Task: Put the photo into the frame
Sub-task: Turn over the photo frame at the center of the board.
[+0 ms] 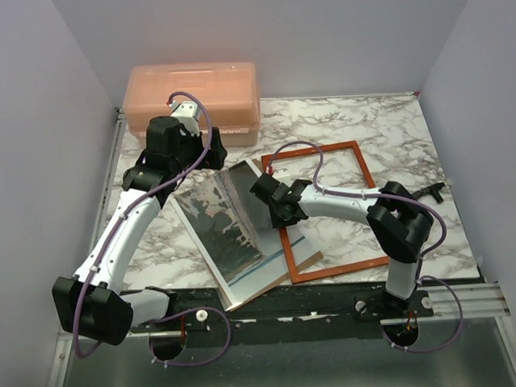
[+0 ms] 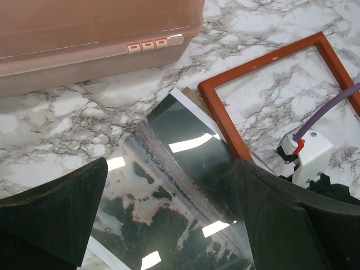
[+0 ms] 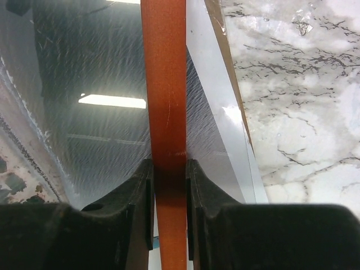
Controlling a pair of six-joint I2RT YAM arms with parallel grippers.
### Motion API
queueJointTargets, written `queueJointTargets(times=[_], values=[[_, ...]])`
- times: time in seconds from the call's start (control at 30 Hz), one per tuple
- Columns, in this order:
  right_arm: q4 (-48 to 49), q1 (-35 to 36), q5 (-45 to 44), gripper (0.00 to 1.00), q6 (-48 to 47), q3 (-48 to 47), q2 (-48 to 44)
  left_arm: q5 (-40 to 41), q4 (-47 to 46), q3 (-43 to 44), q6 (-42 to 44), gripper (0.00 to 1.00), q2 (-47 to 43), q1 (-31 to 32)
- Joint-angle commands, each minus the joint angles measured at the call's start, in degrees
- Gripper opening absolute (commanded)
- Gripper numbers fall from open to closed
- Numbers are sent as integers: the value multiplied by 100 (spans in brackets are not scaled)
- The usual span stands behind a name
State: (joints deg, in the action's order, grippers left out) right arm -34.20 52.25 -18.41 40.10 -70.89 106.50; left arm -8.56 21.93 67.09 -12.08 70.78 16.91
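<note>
Evidently the right gripper point(image 3: 169, 166) was clamped on the left bar of the single frame point(image 1: 343, 271), and that bar crossed over the one photo point(image 3: 95, 56) lying on the marble table point(image 1: 392, 136). Beside the photo's white edge showed one brown board point(image 3: 224, 56); a glossy blotched sheet point(image 1: 210, 230) lay along its other side. The left gripper point(image 2: 170, 163) hovered above the photo, fingers spread wide, holding nothing. Behind stood one pinkish translucent box point(image 1: 191, 93) (three small tabs on its lid edge), near the frame's far corner.
</note>
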Motion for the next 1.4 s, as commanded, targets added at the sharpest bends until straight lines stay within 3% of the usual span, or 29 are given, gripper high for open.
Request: queueJointTargets(times=[0.0,0.1,0.27,0.53,0.67,0.93,1.37], values=[[-57,35,-152,1,233,-29,-69,-77,-211,39,108,99,-354,6],[-35,31,-149,0,245,-95,-423,-289,-321,-82,135,98,-583,6],[-8,30,-27,0,266,-294,-1132,-1445,-736,-492,-60,99,-1142,7],[268,23,220,0,298,-236,-2358,-3020,-1231,-1413,-1661,99,-1529,31],[405,23,255,0,369,-132,-2911,-3742,-2129,-1969,-2640,98,-1549,201],[553,18,272,0,419,-174,-3454,-4321,-4111,-2459,-3850,98,-1437,935],[629,13,284,0,592,-482,-3807,-4037,-4021,-2608,-3729,90,-894,1570]])
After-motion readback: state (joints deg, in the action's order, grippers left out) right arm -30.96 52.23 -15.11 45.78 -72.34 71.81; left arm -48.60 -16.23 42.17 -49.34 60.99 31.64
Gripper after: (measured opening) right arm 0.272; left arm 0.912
